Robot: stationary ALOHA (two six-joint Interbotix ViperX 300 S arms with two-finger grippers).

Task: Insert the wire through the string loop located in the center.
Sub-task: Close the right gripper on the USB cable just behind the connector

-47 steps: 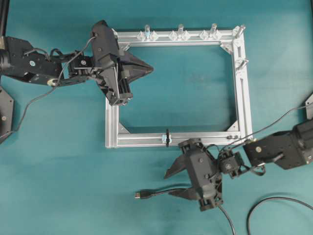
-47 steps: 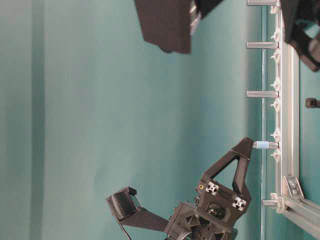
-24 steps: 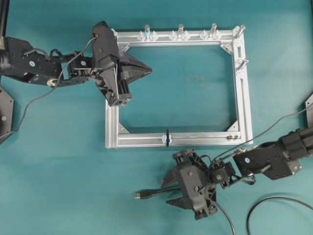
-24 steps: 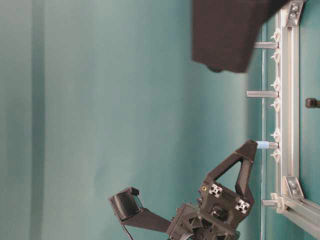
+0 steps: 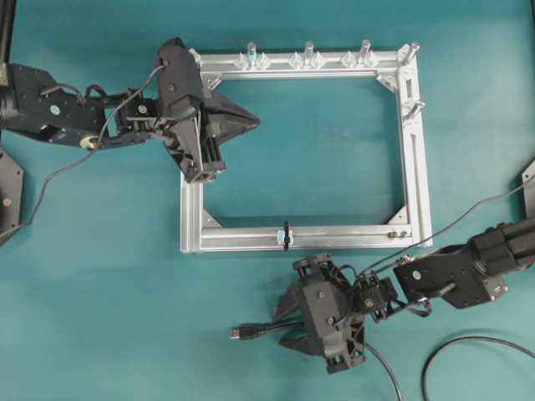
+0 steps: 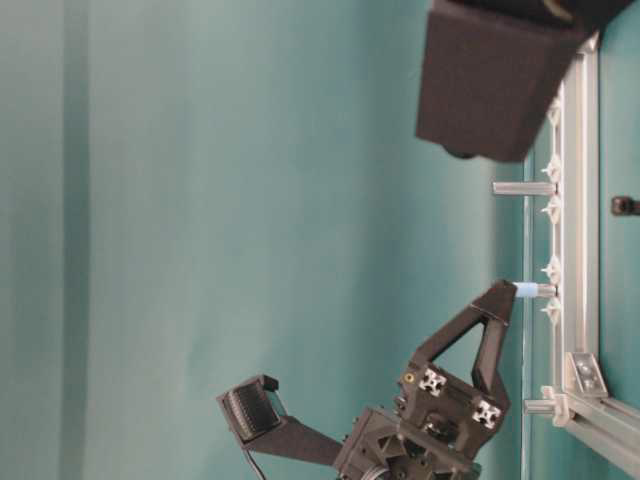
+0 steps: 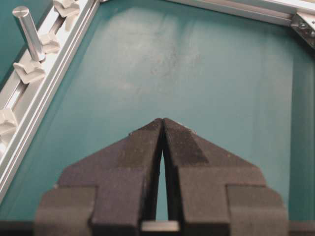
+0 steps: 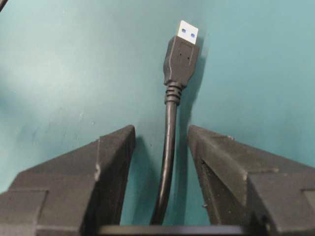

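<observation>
While the left end effector sits shut over the frame, the right end effector straddles the wire, jaws wide, nothing gripped. Wire's long axis runs between the fingers, plug pointing away; string loop just beyond on the bar.

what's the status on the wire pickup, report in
Left gripper shut, empty, over the frame. Right gripper open, straddling the wire on the table, no grip yet. String loop unthreaded, nothing blocking.
</observation>
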